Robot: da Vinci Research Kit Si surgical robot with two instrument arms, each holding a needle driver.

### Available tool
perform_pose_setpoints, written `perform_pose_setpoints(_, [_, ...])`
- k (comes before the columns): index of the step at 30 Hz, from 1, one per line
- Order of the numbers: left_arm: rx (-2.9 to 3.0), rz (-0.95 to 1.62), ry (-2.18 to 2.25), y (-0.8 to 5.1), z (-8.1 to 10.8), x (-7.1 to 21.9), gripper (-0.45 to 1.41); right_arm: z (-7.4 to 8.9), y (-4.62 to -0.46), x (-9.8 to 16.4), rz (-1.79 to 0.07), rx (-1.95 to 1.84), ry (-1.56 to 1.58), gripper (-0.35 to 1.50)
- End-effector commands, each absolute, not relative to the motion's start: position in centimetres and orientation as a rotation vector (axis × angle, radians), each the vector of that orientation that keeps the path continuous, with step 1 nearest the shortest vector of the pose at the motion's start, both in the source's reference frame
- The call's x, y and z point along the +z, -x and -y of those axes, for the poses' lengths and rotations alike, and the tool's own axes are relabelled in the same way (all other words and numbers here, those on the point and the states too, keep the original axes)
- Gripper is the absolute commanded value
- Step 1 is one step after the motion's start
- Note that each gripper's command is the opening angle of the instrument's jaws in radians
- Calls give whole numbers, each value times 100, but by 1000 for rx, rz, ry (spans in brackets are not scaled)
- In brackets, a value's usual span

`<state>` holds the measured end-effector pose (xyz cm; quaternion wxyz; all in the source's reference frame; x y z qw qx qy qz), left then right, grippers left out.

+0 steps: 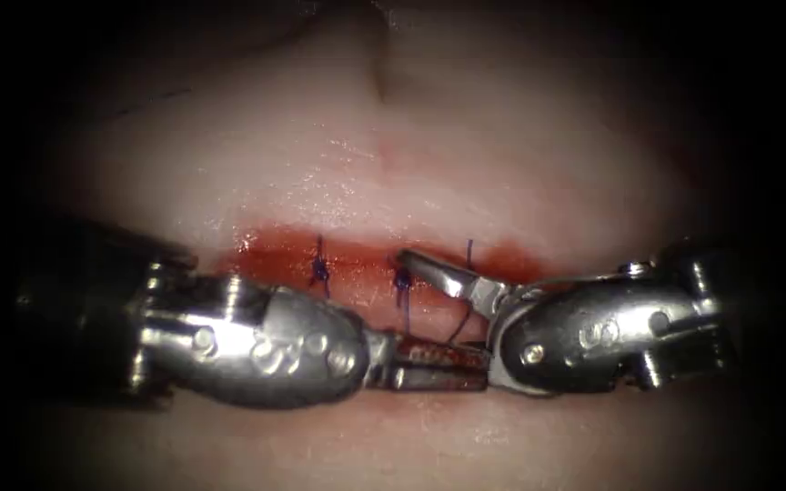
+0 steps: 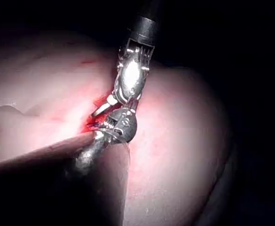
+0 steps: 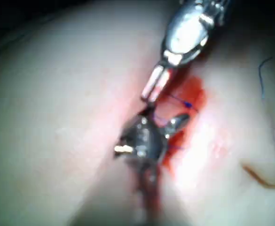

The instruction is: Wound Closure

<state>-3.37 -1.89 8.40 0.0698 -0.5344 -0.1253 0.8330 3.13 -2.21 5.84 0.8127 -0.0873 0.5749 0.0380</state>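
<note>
The cut (image 1: 366, 264) runs crosswise on the tissue (image 1: 466, 145) and is wet with red fluid. Two blue knotted stitches (image 1: 320, 268) (image 1: 401, 282) cross it, and a third thread (image 1: 468, 256) crosses further right. That thread runs down to my left tool (image 1: 484, 365), whose jaws are shut on it just below the cut. My right tool (image 1: 448, 318) stands wide open astride the same thread, its upper jaw lying over the cut, with nothing gripped. In the right wrist view the left tool's jaws (image 3: 153, 87) meet the open right tool (image 3: 163, 129) beside blue thread (image 3: 184, 102).
Both tool bodies (image 1: 302, 350) (image 1: 593, 336) lie low over the tissue's near side, tip to tip. A loose blue thread (image 3: 262, 75) lies on the tissue away from the cut. A fold (image 1: 379, 73) marks the far tissue.
</note>
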Motion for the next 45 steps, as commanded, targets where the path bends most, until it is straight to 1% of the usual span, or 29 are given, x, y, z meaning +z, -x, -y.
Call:
perform_pose_setpoints(1, [2505, 381, 1607, 343, 196, 845, -45, 228, -322, 591, -1230, 79, 183, 148])
perform_pose_setpoints(7, [2502, 384, 1612, 344, 196, 845, -45, 231, -328, 594, -1235, 72, 181, 145])
perform_pose_setpoints(11, [2501, 384, 1613, 343, 196, 844, -45, 233, -327, 594, -1239, 70, 182, 138])
perform_pose_setpoints(14, [2501, 384, 1613, 343, 196, 844, -45, 234, -325, 594, -1237, 65, 176, 128])
perform_pose_setpoints(16, [2501, 385, 1613, 343, 196, 844, -45, 235, -324, 594, -1236, 54, 161, 104])
perform_pose_setpoints(17, [2501, 385, 1613, 343, 196, 843, -45, 236, -322, 595, -1224, 31, 129, 49])
perform_pose_setpoints(18, [2501, 385, 1613, 343, 196, 843, -45, 236, -322, 595, -1224, 31, 129, 49])
perform_pose_setpoints(19, [2505, 381, 1616, 343, 196, 843, -45, 236, -321, 598, -1211, 26, 123, 22])
perform_pose_setpoints(20, [2505, 381, 1616, 343, 196, 843, -45, 236, -321, 598, -1211, 26, 123, 22])
perform_pose_setpoints(24, [2504, 384, 1618, 343, 197, 842, -45, 232, -317, 605, -1196, 22, 120, -32])
perform_pose_setpoints(25, [2504, 384, 1617, 344, 197, 841, -45, 230, -317, 606, -1193, 22, 118, -35])
perform_pose_setpoints(38, [2503, 390, 1620, 343, 197, 840, -45, 226, -316, 610, -1171, -19, 112, -35])
perform_pose_setpoints(41, [2506, 390, 1626, 340, 196, 837, -45, 227, -306, 607, -1166, -33, 103, -35])
perform_pose_setpoints(42, [2506, 393, 1628, 339, 196, 836, -45, 228, -301, 605, -1170, -16, 82, -3])
perform_pose_setpoints(43, [2503, 401, 1631, 335, 195, 831, -45, 227, -282, 593, -1179, 45, 77, 118])
perform_pose_setpoints(45, [2503, 401, 1631, 335, 195, 831, -45, 227, -282, 593, -1179, 45, 77, 118])
